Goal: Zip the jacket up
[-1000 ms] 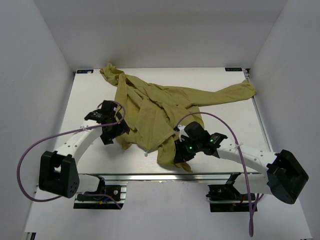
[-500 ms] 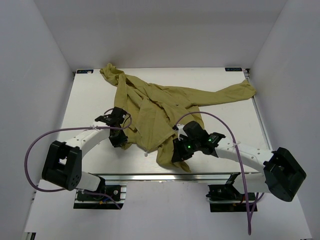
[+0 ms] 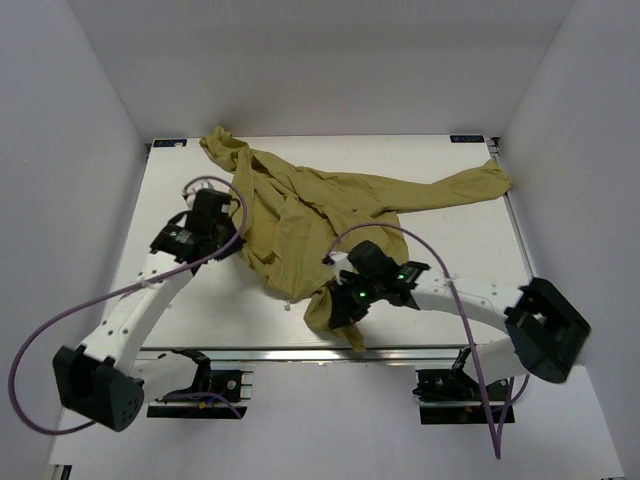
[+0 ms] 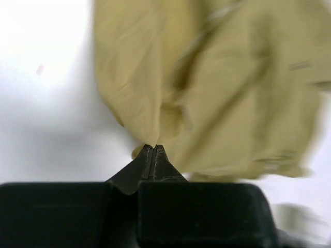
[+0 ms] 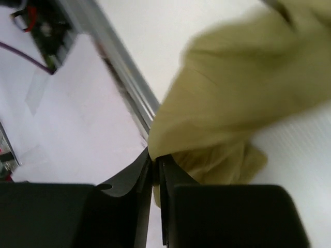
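The olive-yellow jacket (image 3: pixel 300 215) lies crumpled across the white table (image 3: pixel 460 250), one sleeve stretched to the far right, the hood end at the far left. My left gripper (image 3: pixel 238 243) is at the jacket's left edge. In the left wrist view its jaws (image 4: pixel 152 148) are shut, with a fold of the jacket (image 4: pixel 222 93) pinched at the tips. My right gripper (image 3: pixel 335 305) is at the jacket's near hem. In the right wrist view it (image 5: pixel 155 155) is shut on a fold of the jacket (image 5: pixel 243 93). The zipper is not visible.
The table's metal front rail (image 5: pixel 124 93) runs just beside the right gripper, and the jacket's hem hangs close to that edge (image 3: pixel 345 340). White walls enclose the table on three sides. A purple cable (image 3: pixel 215 185) loops over the left arm.
The left gripper has shut on the jacket's left edge and risen. The right gripper has closed further and moved left, dragging the near hem with it.
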Robot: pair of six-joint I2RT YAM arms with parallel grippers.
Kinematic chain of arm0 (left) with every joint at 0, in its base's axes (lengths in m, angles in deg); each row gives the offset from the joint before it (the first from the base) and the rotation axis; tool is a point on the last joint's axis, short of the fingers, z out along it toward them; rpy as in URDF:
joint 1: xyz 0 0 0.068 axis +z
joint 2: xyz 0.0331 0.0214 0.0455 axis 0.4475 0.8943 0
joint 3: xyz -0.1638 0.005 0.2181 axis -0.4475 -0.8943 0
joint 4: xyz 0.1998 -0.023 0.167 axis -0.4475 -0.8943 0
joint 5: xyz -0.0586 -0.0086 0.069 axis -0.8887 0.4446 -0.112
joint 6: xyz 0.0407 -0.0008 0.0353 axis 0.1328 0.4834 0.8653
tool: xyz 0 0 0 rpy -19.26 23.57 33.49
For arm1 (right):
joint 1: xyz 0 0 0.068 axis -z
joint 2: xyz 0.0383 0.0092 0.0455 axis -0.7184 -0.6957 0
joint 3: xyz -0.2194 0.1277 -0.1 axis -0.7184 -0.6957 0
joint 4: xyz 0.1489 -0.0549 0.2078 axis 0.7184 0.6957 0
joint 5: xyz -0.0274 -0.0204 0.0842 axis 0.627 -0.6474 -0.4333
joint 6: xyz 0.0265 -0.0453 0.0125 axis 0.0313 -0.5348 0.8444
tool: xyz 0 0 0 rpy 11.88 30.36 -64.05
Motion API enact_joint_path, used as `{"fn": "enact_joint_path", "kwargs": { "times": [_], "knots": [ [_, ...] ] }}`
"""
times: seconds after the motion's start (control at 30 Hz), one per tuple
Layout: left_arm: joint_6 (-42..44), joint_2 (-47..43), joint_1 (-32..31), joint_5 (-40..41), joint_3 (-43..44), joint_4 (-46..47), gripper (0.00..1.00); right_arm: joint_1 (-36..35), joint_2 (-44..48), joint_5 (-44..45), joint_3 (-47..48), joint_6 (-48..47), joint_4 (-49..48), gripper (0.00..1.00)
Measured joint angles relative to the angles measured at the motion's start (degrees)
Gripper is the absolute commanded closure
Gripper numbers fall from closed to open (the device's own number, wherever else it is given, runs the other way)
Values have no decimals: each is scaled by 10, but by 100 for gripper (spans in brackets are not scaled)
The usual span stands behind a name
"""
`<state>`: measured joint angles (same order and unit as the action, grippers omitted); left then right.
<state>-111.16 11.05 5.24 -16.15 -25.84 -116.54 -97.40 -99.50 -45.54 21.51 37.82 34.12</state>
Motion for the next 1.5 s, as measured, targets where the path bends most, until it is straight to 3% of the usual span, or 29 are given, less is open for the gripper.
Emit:
{"fn": "enact_joint_path", "kwargs": {
  "times": [0.13,0.23,0.3,0.33,0.4,0.43,0.53,0.67,0.77,0.9,1.07,1.23,1.27,1.33,1.37,1.5],
  "knots": [
    [23,-31,0,-14,127,0,100,-87,-118,-12,115,-58,-36,87],
    [36,-24,0,-33,202,21,100,-164,-224,-7,255,-92,-91,88],
    [46,-7,0,-45,248,15,100,-197,-269,-4,315,-91,-168,78],
    [51,4,0,-44,270,13,100,-211,-275,-6,320,-84,-212,58],
    [62,21,0,-47,303,23,100,-220,-264,-20,299,-67,-288,39],
    [69,25,0,-50,311,28,100,-219,-253,-23,279,-62,-320,28],
    [79,30,0,-52,330,24,100,-200,-178,-16,160,-43,-402,21],
    [88,35,0,-54,333,30,100,-143,-39,4,-9,10,-450,17],
    [90,42,0,-82,318,56,100,-100,52,52,-69,26,-441,16],
    [90,84,-35,-120,286,96,100,-49,188,148,-110,52,-376,12],
    [94,184,-162,-133,280,115,100,57,368,330,-136,95,-220,11],
    [103,293,-286,-163,274,103,100,134,400,430,-116,115,-86,11],
    [108,316,-307,-173,270,93,96,146,385,436,-107,116,-65,11],
    [122,343,-338,-191,247,72,63,178,347,435,-90,116,-37,11],
    [134,347,-348,-204,232,59,3,193,325,430,-84,115,-30,11],
    [155,309,-357,-250,187,26,2,259,249,372,-59,106,-15,11]
  ]
}}
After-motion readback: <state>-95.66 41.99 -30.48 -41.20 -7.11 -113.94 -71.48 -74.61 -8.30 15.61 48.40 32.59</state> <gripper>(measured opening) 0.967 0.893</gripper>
